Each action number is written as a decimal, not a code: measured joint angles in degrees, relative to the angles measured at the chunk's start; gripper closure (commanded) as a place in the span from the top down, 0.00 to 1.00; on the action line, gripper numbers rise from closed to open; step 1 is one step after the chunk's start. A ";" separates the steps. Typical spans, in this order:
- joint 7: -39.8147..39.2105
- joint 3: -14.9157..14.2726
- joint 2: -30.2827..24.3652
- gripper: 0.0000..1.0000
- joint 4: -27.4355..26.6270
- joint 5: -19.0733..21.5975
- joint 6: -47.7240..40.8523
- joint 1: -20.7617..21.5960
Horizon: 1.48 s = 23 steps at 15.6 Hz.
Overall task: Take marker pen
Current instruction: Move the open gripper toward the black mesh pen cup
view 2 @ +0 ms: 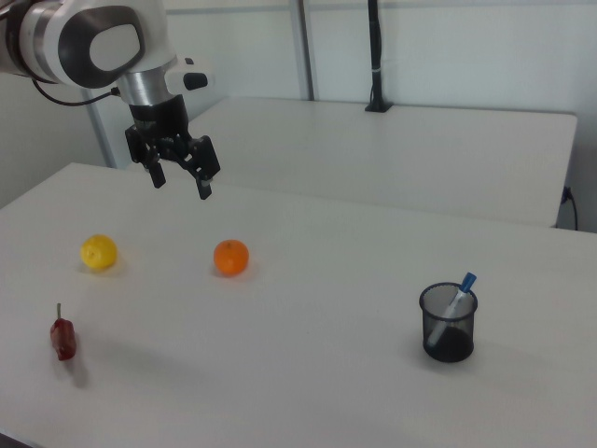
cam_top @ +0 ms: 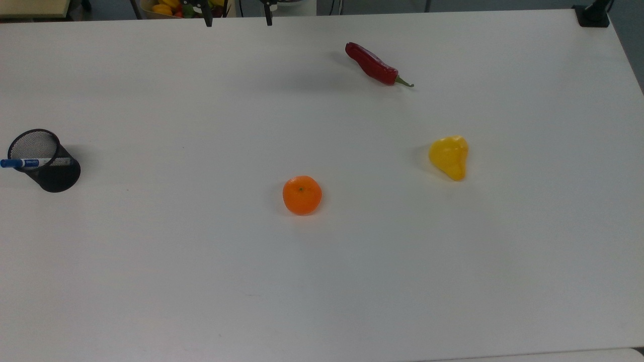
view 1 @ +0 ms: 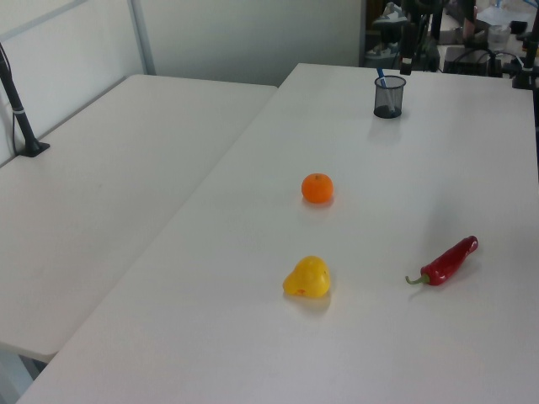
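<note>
The marker (cam_top: 22, 163) stands in a black mesh cup (cam_top: 50, 168), leaning against its rim with the blue cap sticking out over the edge. In the top view the lower barrel is seen only through the mesh, and the cap nearly reaches the picture's left edge. In the left view just a short blue tip (view 1: 381, 77) rises above the cup (view 1: 388, 98), the white barrel seen through the mesh. The right view gives the clearest look: the marker (view 2: 459, 295) slants up toward the right view's right, its bottom end lost in the dark cup (view 2: 448, 323).

Well apart from the cup, toward the middle of the white table (cam_top: 201, 281), sits an orange (cam_top: 302, 195). Farther from the cup lie a yellow pear-shaped fruit (cam_top: 450, 156) and a red chilli (cam_top: 375, 65) with a green stem; in the right view the chilli (view 2: 62, 338) looks foreshortened to a stub.

The gripper (view 2: 180, 177) hangs in the air in the right view, above the table and beyond the orange (view 2: 230, 258) from the cup, its fingers spread wide and holding nothing. In the top view two dark finger tips (cam_top: 208, 21) poke in at the upper edge, the rest cut off.
</note>
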 measured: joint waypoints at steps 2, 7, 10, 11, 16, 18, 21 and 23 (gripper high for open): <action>0.00 -0.05 -0.01 1.00 0.00 0.00 0.00 0.00; 0.00 -1.20 -0.04 1.00 0.04 0.00 0.04 -0.15; -0.10 -2.22 -0.06 1.00 0.05 -0.01 0.06 -0.33; -0.20 -2.77 -0.07 1.00 0.06 -0.01 0.07 -0.41; -1.04 -5.68 -0.46 1.00 0.09 -0.36 2.70 -1.10; -1.03 -6.61 -0.40 1.00 0.01 -1.51 4.71 -1.30; -1.02 -7.85 0.58 1.00 -0.24 -2.10 10.88 -4.36; -1.03 -8.31 1.70 1.00 -0.30 -2.37 16.01 -7.05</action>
